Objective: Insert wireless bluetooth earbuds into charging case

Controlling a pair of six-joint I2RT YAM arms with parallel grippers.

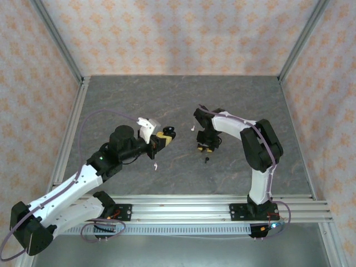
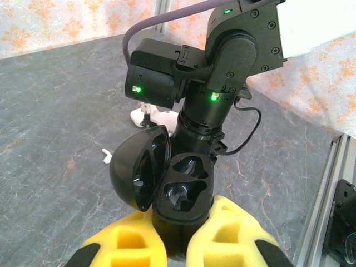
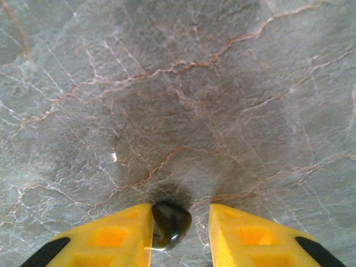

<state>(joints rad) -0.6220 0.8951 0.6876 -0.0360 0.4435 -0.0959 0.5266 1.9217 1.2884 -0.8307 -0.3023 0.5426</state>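
Squeezing shut, the left tool holds one black case up with its lid open, so buds can go in. One white bud lies on the counter just in front of the case. A second white bud lies to the right of the case. Farther right, the right tool sits partly open around one black bud, ready to pinch it.
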